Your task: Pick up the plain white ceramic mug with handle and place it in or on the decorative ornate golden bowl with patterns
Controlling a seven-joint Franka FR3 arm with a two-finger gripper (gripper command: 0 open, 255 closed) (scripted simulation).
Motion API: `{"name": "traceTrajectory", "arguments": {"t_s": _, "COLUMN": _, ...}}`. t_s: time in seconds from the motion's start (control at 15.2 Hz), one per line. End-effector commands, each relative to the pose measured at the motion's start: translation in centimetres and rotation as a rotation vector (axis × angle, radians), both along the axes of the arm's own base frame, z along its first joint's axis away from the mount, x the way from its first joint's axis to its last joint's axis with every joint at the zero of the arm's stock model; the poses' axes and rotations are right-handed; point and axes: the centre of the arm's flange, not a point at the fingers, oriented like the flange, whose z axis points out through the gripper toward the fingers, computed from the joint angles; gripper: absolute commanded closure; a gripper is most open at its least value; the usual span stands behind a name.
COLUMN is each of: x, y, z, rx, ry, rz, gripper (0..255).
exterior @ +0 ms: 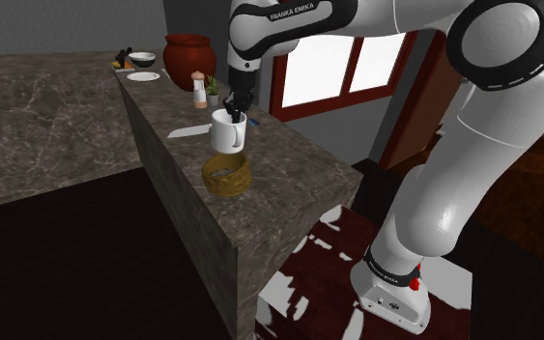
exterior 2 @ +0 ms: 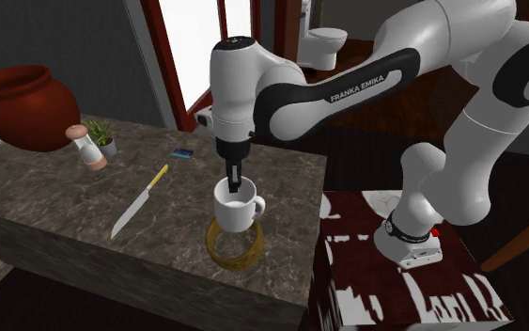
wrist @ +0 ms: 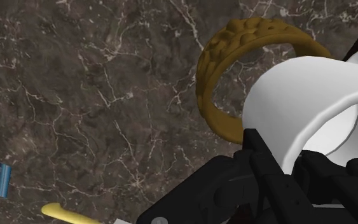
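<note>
The white mug (exterior 2: pixel 235 212) hung upright in mid-frame, its rim clamped between the fingers of the black gripper (exterior 2: pixel 233 185), just above the ornate golden bowl (exterior 2: pixel 232 259) on the veined counter (exterior 2: pixel 65 202) (so the coming move seemed a plain descent), and the arm (exterior 2: pixel 347 89) read "FRANKA EMIKA".

Dim scene; window (exterior: pixel 376 63) glaring white; floor (exterior: pixel 67 280) near-black.
</note>
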Motion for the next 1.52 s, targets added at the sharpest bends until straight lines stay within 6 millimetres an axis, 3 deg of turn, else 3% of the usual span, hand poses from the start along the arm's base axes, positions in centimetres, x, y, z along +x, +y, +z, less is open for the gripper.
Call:
{"name": "traceTrajectory", "arguments": {"t_s": 0.0, "x": 0.0, "y": -0.1, "z": -1.0, "rx": 0.0, "ry": -0.001, "rz": 0.0, "gripper": 255}}
{"name": "traceTrajectory", "arguments": {"t_s": 0.59, "x": 0.0, "y": -0.1, "z": -5.6, "rx": 0.0, "ry": -0.001, "rz": 0.0, "gripper": 255}}
{"name": "traceTrajectory", "arguments": {"t_s": 1.06, "x": 0.0, "y": -0.1, "z": -5.6, "rx": 0.0, "ry": -0.001, "rz": 0.0, "gripper": 255}}
{"name": "traceTrajectory", "arguments": {"t_s": 1.12, "x": 0.0, "y": -0.1, "z": -5.6, "rx": 0.0, "ry": -0.001, "rz": 0.0, "gripper": 0}}
{"name": "traceTrajectory", "arguments": {"t_s": 1.45, "x": 0.0, "y": -0.1, "z": -5.6, "rx": 0.0, "ry": -0.001, "rz": 0.0, "gripper": 0}}
